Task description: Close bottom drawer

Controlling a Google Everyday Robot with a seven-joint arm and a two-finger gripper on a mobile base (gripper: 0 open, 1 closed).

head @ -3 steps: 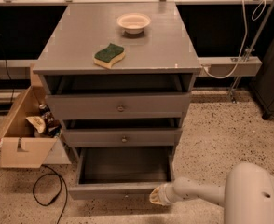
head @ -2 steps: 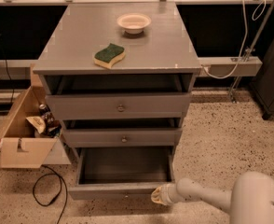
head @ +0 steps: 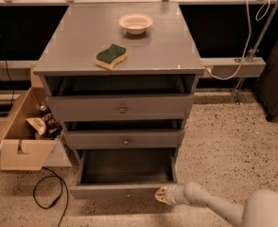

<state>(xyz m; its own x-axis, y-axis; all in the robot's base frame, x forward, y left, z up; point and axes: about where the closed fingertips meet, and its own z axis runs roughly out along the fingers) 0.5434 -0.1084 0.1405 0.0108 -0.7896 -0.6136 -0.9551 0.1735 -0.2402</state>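
Bottom drawer (head: 124,174): lowest of the grey cabinet's three, pulled well out over the floor, its empty inside open to view.
Change in drawer: slight; its front panel sits a little further in than a second ago.
Pincer (head: 161,195): at the right end of that front panel, touching it or just beside it, the same place as before; I cannot tell whether it is apart or together.
Arm (head: 210,203): reaches in from the lower right; the robot's body has dropped lower and further right in the view.
Meaning for the task: the push has started to work; most of the closing travel is left.
Middle drawer (head: 125,139), top drawer (head: 121,109): above it, far less open.
Desk (head: 162,46): the cabinet's top, carrying a green sponge (head: 111,56) and a small bowl (head: 135,22).
Cardboard box (head: 23,150): on the floor left of the cabinet.
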